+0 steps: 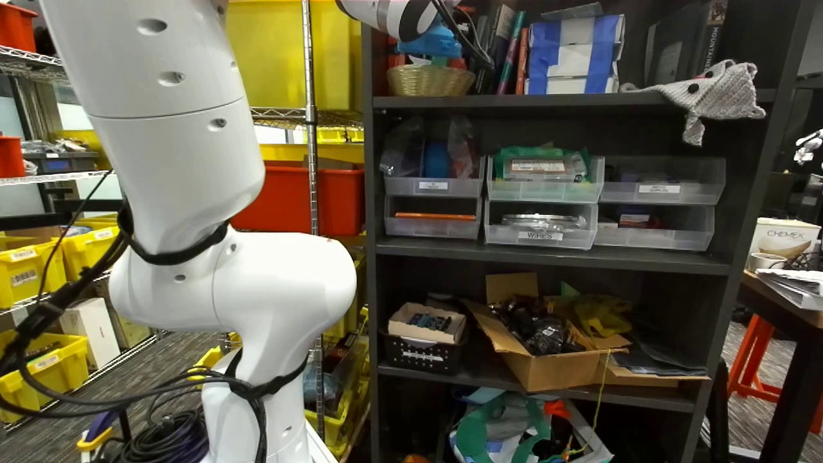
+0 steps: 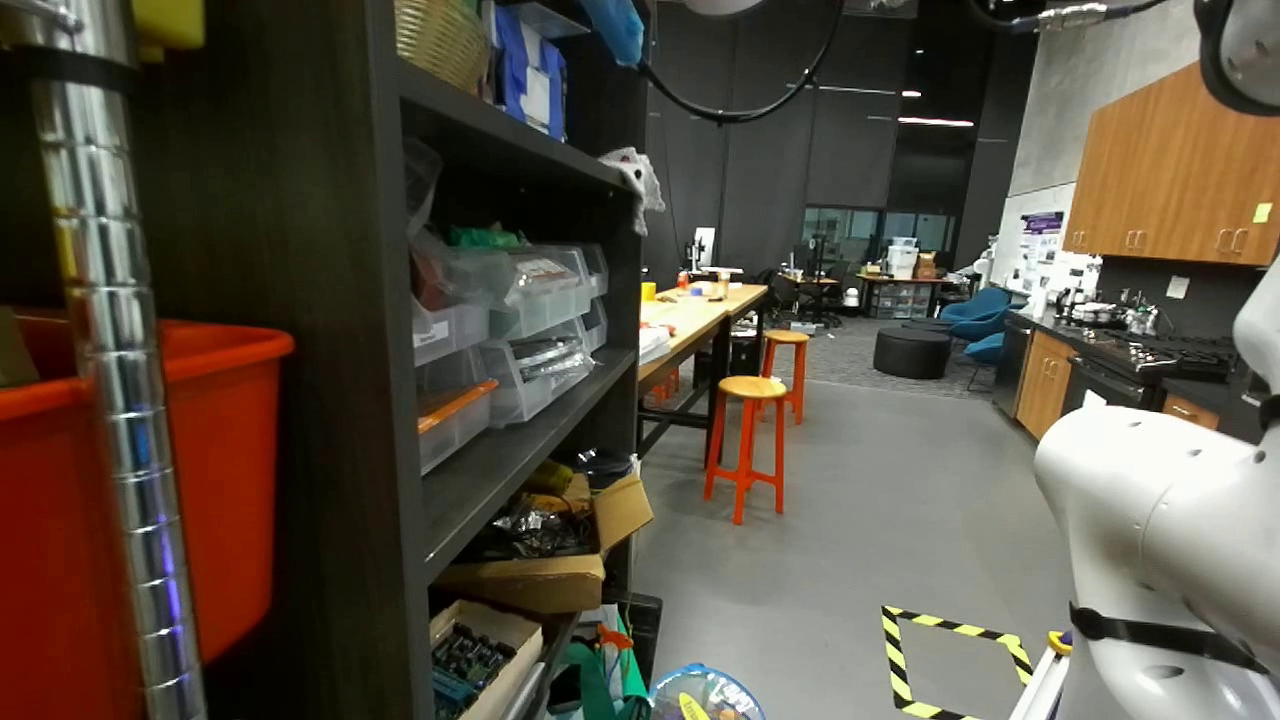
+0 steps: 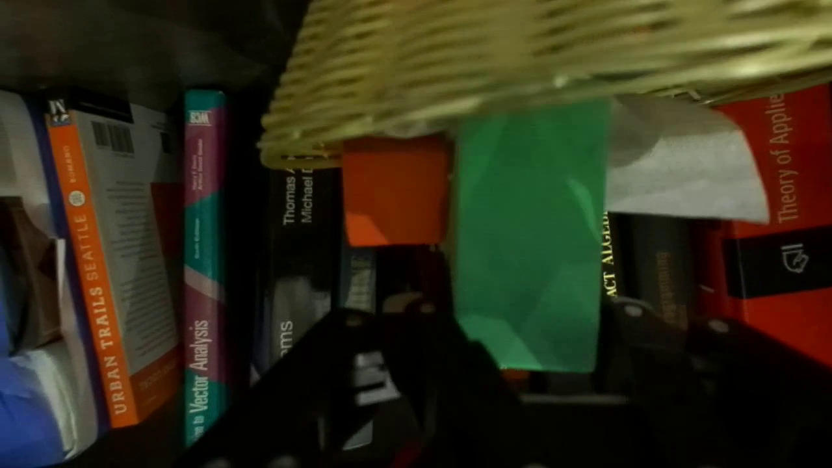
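On the dark shelf (image 1: pixel 566 101), with books (image 3: pixel 205 273) behind the wicker basket (image 1: pixel 429 81), a green block (image 3: pixel 530 227) jutting from this basket is flanked by the parted fingers (image 3: pixel 448 364) of the gripper (image 3: pixel 526 312), but whether it is pinched cannot be told.

- Green block (image 3: pixel 528 240) — rectangular, flat smooth face, pale glints near the free end.
- Pose: roughly upright, sticking up past the rim of the basket (image 3: pixel 507 58); lower part hidden inside.
- Spot: on the shelf (image 1: pixel 508 101) in that basket — orange block (image 3: pixel 395 192) just beside, contact unclear; white paper (image 3: pixel 689 166) along the opposite side.
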`<state>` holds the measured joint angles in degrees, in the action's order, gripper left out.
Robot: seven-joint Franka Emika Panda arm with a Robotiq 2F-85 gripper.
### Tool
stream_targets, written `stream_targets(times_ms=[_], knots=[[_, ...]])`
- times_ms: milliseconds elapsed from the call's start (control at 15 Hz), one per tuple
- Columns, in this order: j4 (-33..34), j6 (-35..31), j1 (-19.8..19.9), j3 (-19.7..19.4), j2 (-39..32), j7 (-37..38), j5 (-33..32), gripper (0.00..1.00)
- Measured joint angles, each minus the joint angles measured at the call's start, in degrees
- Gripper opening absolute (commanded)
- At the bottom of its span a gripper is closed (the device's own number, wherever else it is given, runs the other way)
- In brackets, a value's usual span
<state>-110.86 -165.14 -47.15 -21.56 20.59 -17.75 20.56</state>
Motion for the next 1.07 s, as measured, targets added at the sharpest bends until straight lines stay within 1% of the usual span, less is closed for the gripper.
stream_targets(times_ms=[800, 1067], knots=[[3.53, -0.15, -0.05, -0.32, 0.0, 1.38, 0.0, 0.16], [5.44, -1.18, 0.08, -1.16, 0.55, 2.23, 0.01, 0.16]])
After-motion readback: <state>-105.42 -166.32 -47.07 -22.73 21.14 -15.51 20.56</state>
